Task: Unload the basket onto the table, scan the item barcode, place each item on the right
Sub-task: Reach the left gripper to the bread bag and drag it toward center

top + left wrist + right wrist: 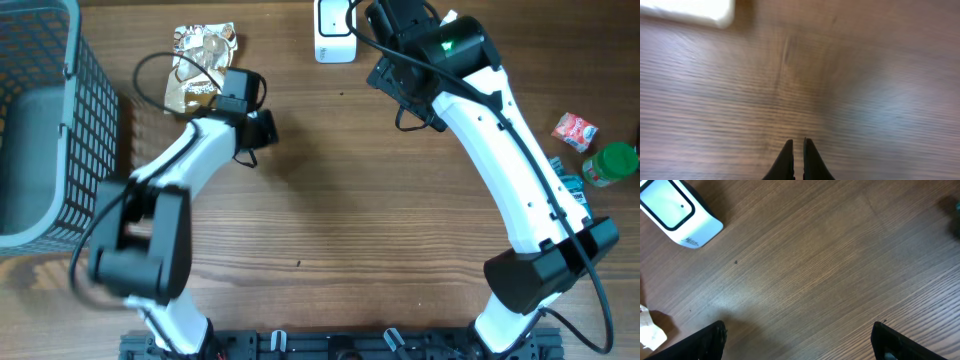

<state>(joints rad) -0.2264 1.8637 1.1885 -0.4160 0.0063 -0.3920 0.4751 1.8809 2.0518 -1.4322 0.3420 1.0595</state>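
1. Snack packet (203, 62), crumpled brown and white, lies on the desk (330, 220) at about eleven o'clock from centre in the overhead view. Neither claw holds it.
2. At three o'clock of the packet and apart from it, a white scanner (335, 32) sits at the desk's twelve o'clock edge.
3. My left claw (797, 144) is clenched on nothing, its tips pressed together above bare wood. From overhead it is near the packet, at roughly five o'clock of it.
4. My right claw (799, 330) is released, its fingers spread wide with only wood between them. Its camera shows the scanner at ten o'clock.
5. A grey basket (40, 130) stands at nine o'clock.
6. At three o'clock lie a small red packet (575, 131) and a green-capped bottle (610, 165).
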